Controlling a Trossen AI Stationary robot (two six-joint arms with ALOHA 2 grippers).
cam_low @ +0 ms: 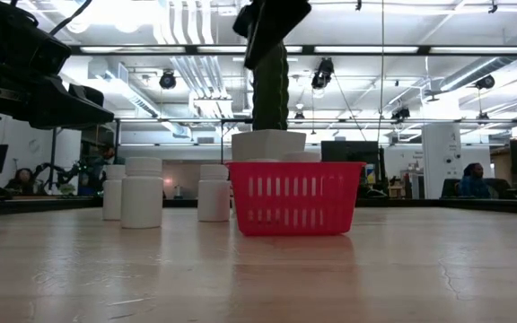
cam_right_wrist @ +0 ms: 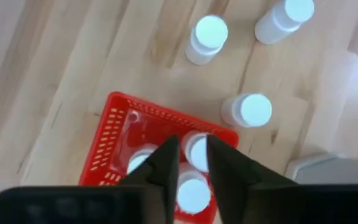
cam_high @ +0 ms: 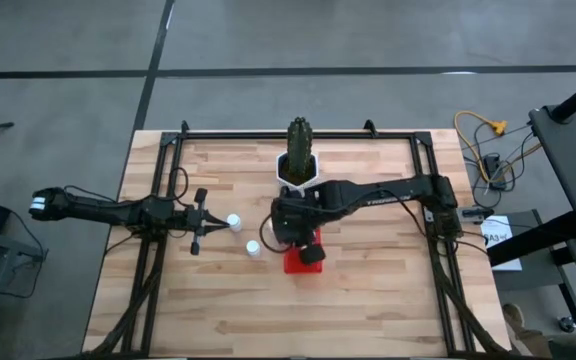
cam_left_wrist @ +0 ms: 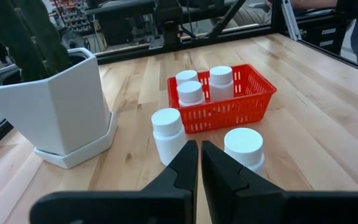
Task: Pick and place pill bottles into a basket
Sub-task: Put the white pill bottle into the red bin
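over the red basket point(cam_right_wrist: 143, 149) the right gripper point(cam_right_wrist: 191, 163) hangs with fingers barely parted and empty above three bottles point(cam_left_wrist: 221, 79) inside, so it should lift straight up, clear of them, while the left gripper point(cam_left_wrist: 199, 163) waits clenched near the three bottles left on the table point(cam_right_wrist: 211, 32).

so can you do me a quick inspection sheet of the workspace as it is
surface: wooden table, bare apart from the items below
job's things: three pill bottles in the red basket; three loose bottles standing beside it
clutter: cactus pot behind the basket
grippers: left gripper shut, empty, pointing at the loose bottles; right gripper nearly shut, empty, above the basket
cables: yellow cables on the floor by the table's right side
surroundings: open workshop, ceiling lights
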